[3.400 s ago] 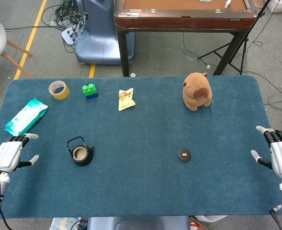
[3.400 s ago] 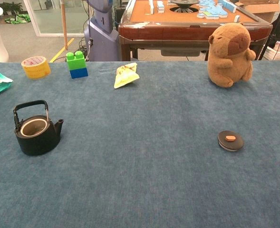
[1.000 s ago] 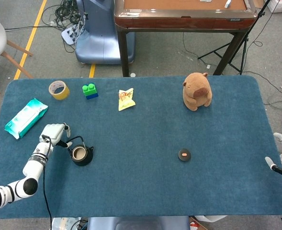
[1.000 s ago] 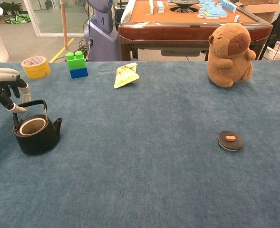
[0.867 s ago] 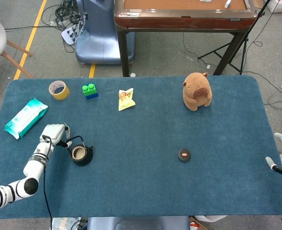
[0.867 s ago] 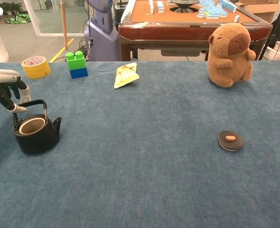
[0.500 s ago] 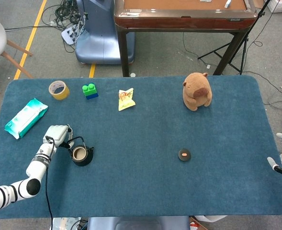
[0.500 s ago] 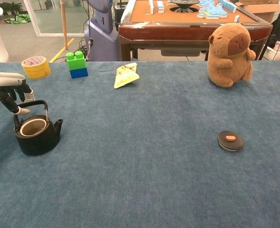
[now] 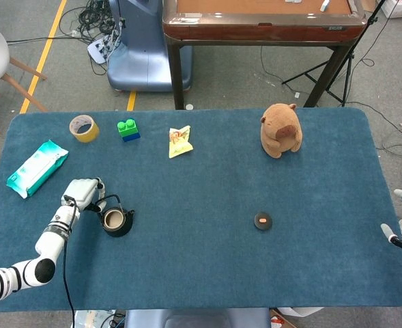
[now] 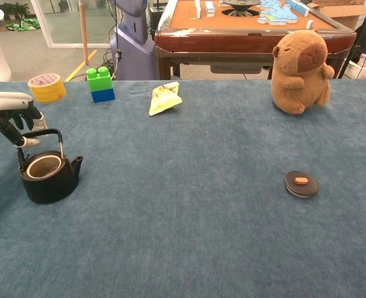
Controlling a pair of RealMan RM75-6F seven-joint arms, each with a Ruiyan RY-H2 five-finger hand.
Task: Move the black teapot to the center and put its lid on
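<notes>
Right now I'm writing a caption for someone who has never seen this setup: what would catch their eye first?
Probably the brown capybara plush, sitting upright at the far right of the blue table. Next, the black teapot near the left edge, lidless, with the left hand poised at its raised handle. Its lid lies apart on the cloth, toward the right.

White left hand (image 9: 82, 192), black-jointed fingers (image 10: 22, 120) (pale tips)
</notes>
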